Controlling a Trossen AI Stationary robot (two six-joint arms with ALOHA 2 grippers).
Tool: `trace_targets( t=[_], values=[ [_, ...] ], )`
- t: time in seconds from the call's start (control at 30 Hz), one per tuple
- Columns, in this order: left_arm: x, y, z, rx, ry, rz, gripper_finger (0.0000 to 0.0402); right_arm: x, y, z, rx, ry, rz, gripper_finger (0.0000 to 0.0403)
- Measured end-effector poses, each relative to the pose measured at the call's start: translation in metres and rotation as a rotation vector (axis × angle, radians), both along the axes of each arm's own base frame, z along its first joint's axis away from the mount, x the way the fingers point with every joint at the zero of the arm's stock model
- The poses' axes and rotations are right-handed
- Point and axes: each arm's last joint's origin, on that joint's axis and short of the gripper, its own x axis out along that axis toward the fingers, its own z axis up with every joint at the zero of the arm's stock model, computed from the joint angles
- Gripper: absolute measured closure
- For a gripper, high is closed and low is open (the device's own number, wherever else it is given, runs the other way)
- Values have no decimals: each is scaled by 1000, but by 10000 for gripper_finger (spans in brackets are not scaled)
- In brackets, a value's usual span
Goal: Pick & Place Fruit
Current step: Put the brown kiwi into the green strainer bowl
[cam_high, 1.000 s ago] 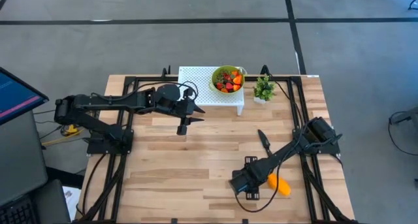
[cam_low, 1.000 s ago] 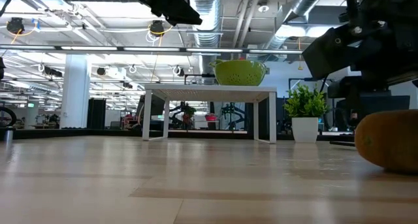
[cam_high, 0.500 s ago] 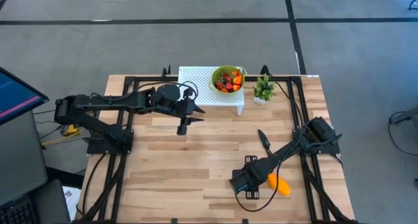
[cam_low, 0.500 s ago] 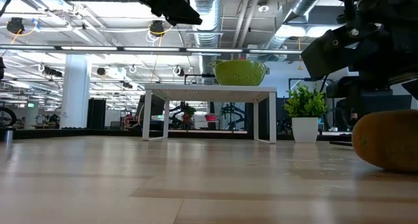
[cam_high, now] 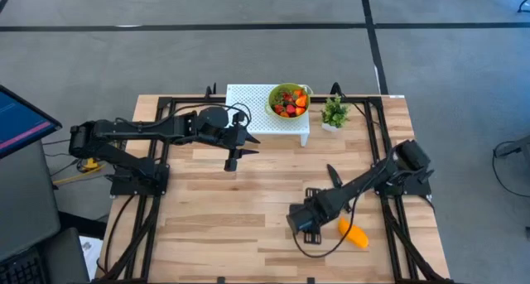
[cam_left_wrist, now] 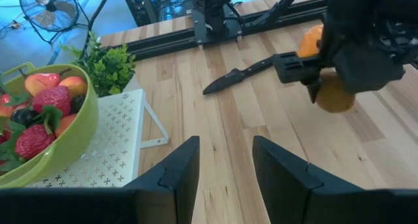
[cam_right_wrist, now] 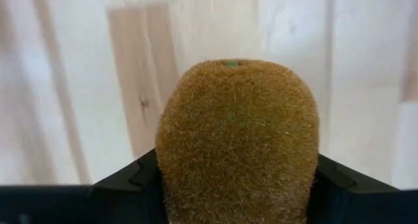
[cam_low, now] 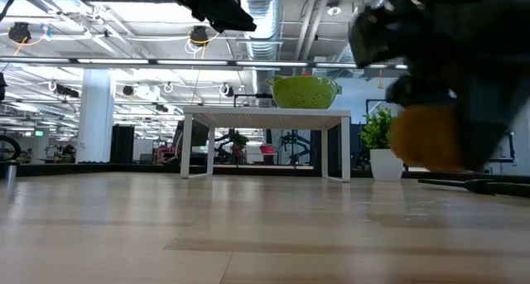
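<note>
Wooden bench planks lie below the kiwi (cam_right_wrist: pixel 236 142), which is gripped across its middle and held clear by the right jaws (cam_high: pixel 307 220); soft fuzzy skin suggests gentle pressure. Left jaws (cam_left_wrist: pixel 222 175) hover parted, empty.

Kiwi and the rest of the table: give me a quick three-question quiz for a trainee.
1. True or false: the right gripper is shut on the kiwi.
2. The green bowl stands on: A) the white stand, B) the bare wood, C) the floor.
3. Which fruit lies on the table beside the right arm?

Key: 1 true. 2 A. 3 the mango.
</note>
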Motion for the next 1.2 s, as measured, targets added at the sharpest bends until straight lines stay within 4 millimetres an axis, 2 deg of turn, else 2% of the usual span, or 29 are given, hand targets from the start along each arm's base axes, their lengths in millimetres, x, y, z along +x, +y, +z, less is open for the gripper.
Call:
trace_targets(
  t=[0.17, 0.27, 0.47, 0.7, 0.93, 1.1, 1.2],
  values=[
    [0, 0, 0, 0, -2, 0, 266, 0, -21, 39, 1, -128, 7, 180],
    [0, 0, 0, 1, -6, 0, 266, -2, -43, 67, -19, -237, -3, 185],
    [1, 0, 1, 2, -15, 0, 266, -1, -99, 120, -67, -510, -71, 179],
    [1, 0, 1, 3, -17, 0, 266, -1, -166, 161, -175, -778, -145, 182],
    [1, 0, 2, 3, -20, 1, 266, -1, -228, 182, -345, -961, -225, 179],
    [1, 0, 2, 3, -21, 1, 266, 1, -271, 172, -411, -944, -327, 180],
    [1, 0, 2, 3, -20, 1, 266, 2, -288, 167, -418, -944, -361, 179]
  ],
)
